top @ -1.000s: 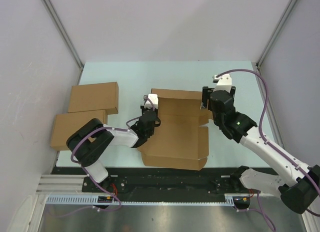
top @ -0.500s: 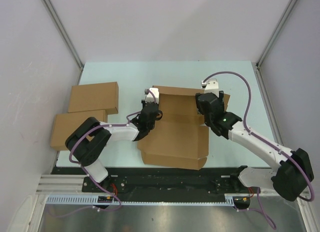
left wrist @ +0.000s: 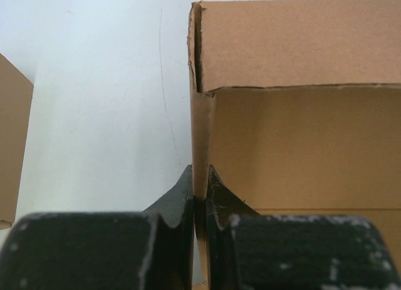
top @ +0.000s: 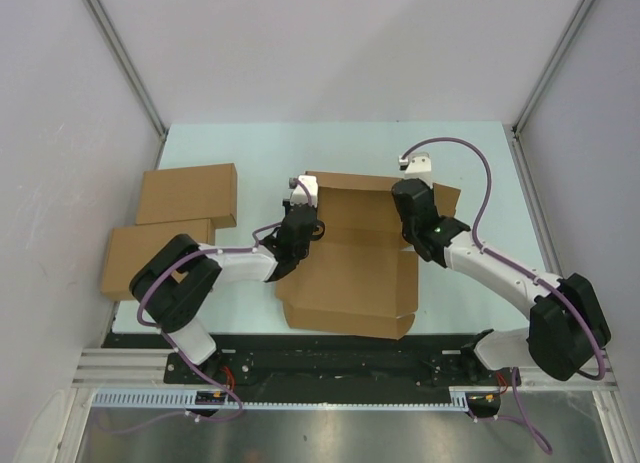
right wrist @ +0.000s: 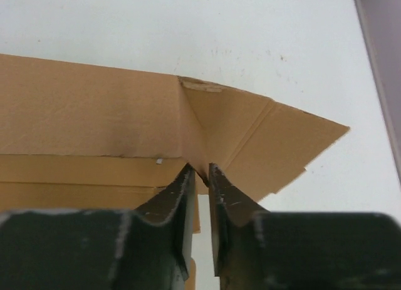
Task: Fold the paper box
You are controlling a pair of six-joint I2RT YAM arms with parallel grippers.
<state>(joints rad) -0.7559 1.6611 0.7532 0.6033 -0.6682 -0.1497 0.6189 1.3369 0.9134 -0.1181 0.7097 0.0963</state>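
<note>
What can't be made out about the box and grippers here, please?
- Top view: tips of left gripper and right gripper, hidden under their wrists.
- Right wrist view: whether that gripper really pinches the box; its fingers cover the contact.
- Left wrist view: box's right side, cut off by the edge.

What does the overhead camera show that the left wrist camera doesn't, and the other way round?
Only the overhead view shows the right gripper at the far right corner of the paper box, and the box's whole outline. Only the left wrist view shows, close up, the left gripper pinching the box's upright left wall. Both show the paper box and the pale table.
</note>
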